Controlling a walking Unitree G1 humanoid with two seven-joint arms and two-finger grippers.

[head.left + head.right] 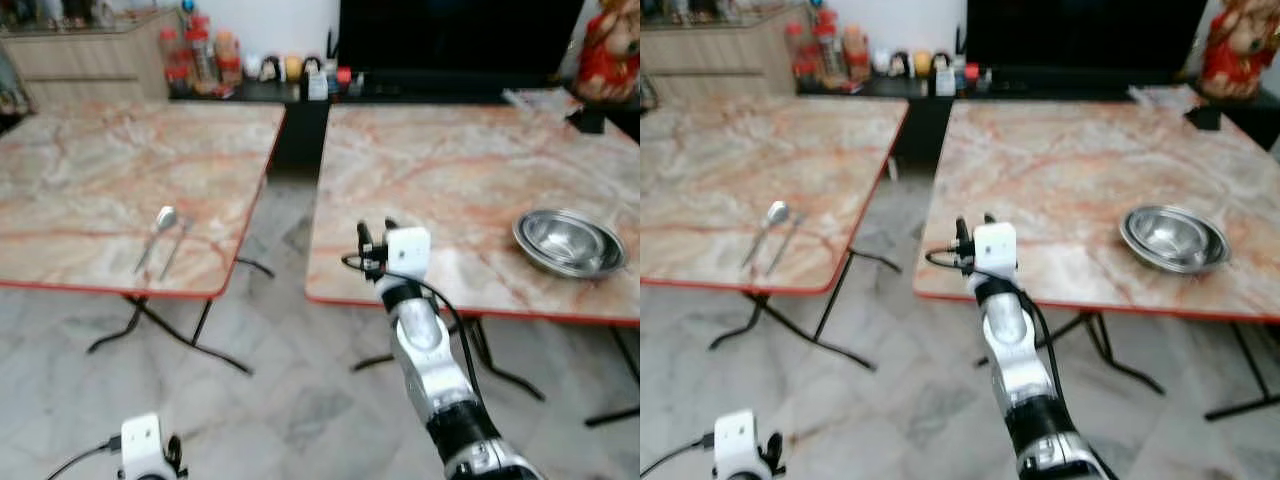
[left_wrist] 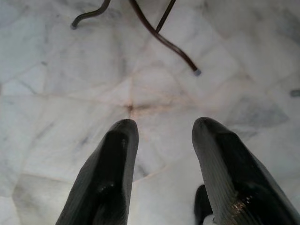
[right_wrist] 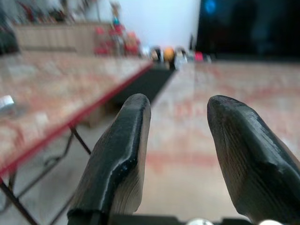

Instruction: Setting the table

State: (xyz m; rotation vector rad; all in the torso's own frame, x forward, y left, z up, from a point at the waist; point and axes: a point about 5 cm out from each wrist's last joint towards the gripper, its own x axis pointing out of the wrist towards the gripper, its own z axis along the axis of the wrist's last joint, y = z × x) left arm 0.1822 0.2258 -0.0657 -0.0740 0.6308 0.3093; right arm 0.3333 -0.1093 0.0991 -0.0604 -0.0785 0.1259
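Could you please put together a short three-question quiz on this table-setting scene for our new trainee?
1. True or false: the steel bowl sits on the same table as the spoon.
2. Which gripper is raised at the near edge of the right-hand table? A) left gripper B) right gripper
3. Fill in: the left gripper points down at the ____.

Key
1. False. The spoon lies with a second thin utensil on the left-hand table; the bowl is on the right-hand one.
2. B. The right gripper is up at that edge, fingers apart, holding nothing.
3. Floor. It hangs low with its fingers apart.
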